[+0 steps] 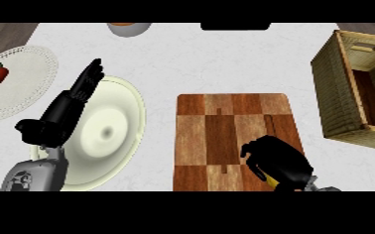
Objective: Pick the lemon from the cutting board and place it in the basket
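A white counter (219, 59) is shown. On the board (219, 129), the right hand (278, 161) is curled round the lemon (273, 181). Left of the board, the left hand (70, 104) is held open, fingers straight. The basket (341, 89) sits right of the board.

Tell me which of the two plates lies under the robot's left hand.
The pale green plate beside the cutting board; the left hand is over it. The white plate lies apart.

A white, faintly marbled counter (212, 59) fills the frame. On it lie a wooden cutting board (219, 124) at lower centre, a pale plate (124, 124) at left, a white lacy plate (29, 74) at far left, a wicker basket (333, 94) at right, and a grey bowl (130, 29) at top.
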`<state>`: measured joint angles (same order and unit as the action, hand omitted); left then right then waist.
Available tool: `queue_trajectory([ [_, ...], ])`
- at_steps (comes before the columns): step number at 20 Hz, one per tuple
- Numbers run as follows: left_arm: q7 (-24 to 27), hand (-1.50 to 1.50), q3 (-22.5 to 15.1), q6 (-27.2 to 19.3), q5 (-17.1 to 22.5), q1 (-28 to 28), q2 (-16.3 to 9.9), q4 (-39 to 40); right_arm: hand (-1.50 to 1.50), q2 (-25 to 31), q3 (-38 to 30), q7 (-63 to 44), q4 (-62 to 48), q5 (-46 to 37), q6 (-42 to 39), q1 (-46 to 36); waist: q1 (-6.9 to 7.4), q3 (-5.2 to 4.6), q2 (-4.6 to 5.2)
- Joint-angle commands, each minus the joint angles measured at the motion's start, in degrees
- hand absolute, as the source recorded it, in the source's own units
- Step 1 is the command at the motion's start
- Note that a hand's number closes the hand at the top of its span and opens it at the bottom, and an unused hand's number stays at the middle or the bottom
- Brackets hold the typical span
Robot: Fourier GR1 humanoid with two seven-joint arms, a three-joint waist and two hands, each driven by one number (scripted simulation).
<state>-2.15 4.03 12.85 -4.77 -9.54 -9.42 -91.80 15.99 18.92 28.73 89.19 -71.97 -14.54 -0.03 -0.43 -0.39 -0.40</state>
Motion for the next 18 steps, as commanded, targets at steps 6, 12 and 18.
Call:
queue_trajectory([
  [6,-0.52,0.0,2.18,0.64,1.43,2.67,-1.52,-2.38,1.5,-2.84,-13.33,-18.19,21.31,5.73,-4.16,18.0,-2.2,0.29,-0.28],
  [12,2.2,0.0,1.19,-0.09,-0.07,4.01,-0.55,-1.47,1.5,-10.97,-14.8,-18.97,39.7,21.77,-11.82,28.35,-1.69,0.32,-0.09],
  [18,1.11,0.0,1.78,-0.32,-0.1,2.06,-0.92,0.08,1.5,-15.84,-16.21,-23.5,57.42,39.8,-12.32,33.09,-2.67,0.35,-0.04],
])
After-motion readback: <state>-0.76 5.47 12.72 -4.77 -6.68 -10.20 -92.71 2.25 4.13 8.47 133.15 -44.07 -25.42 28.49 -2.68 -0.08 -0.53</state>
